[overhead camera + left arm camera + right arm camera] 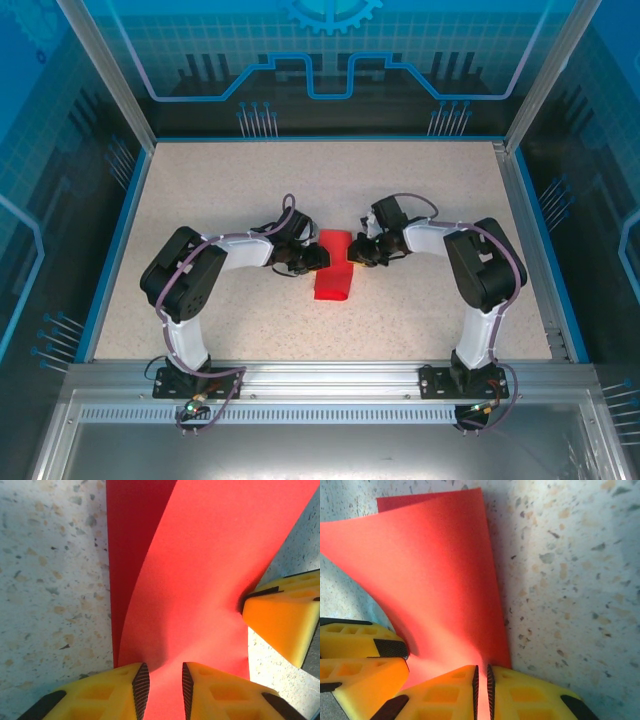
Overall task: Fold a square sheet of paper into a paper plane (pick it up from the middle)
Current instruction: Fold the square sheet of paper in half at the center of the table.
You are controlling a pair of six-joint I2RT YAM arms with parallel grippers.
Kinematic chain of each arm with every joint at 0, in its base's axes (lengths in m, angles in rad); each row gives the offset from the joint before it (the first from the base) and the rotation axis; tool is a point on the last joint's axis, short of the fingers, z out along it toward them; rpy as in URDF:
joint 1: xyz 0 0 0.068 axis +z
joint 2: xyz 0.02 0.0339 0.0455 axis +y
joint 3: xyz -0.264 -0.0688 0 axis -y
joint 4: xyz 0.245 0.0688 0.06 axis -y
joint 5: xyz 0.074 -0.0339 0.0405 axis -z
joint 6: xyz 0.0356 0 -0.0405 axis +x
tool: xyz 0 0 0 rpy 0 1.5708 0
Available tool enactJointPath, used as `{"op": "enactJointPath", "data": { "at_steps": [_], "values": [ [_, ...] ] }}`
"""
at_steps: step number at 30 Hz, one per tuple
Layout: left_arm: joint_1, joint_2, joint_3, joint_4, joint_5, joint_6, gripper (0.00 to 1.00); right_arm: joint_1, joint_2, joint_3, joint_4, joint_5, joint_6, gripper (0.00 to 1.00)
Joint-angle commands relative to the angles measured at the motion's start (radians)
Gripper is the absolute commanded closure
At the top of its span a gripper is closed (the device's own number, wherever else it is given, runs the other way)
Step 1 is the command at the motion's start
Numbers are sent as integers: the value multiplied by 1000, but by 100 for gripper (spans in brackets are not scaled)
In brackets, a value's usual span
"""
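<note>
The square sheet of paper (pixel 334 272) is bright red and lies mid-table, folded over into a narrower strip with its upper layer bowed up (pixel 200 580). The paper plane is out of view. My left gripper (pixel 316 259) sits at the sheet's left edge. Its jaws (pixel 162 690) stand apart over the red paper, with the paper showing in the gap. My right gripper (pixel 353 254) is at the sheet's right edge. Its jaws (pixel 482 690) are shut on the sheet's edge (pixel 435 570), leaving only a thin slit. Both right fingers show in the left wrist view.
The speckled beige table (pixel 200 200) is bounded by a blue rim (pixel 120 230) and aluminium posts. Transparent blue-printed walls stand behind and to both sides. A metal rail (pixel 320 375) carries both arm bases at the near edge.
</note>
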Motion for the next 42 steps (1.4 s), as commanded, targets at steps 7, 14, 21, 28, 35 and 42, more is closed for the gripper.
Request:
{"op": "enactJointPath", "data": {
  "at_steps": [7, 14, 21, 28, 35, 42],
  "values": [
    [-5, 68, -44, -140, -122, 52, 70, 45, 46, 71, -1, 24, 13, 84],
    [-3, 60, -53, -147, -131, 60, 70, 23, 100, 92, 2, 47, -27, 85],
    [-5, 60, -59, -153, -144, 66, 70, -19, 112, 84, -5, 49, -43, 85],
    [-4, 64, -69, -160, -155, 74, 70, -55, 101, 100, -27, 76, -59, 85],
    [-4, 66, -67, -167, -162, 83, 70, -70, 115, 131, -23, 89, -62, 85],
    [-5, 69, -65, -167, -160, 85, 70, -62, 85, 153, -28, 60, -65, 85]
  ]
}}
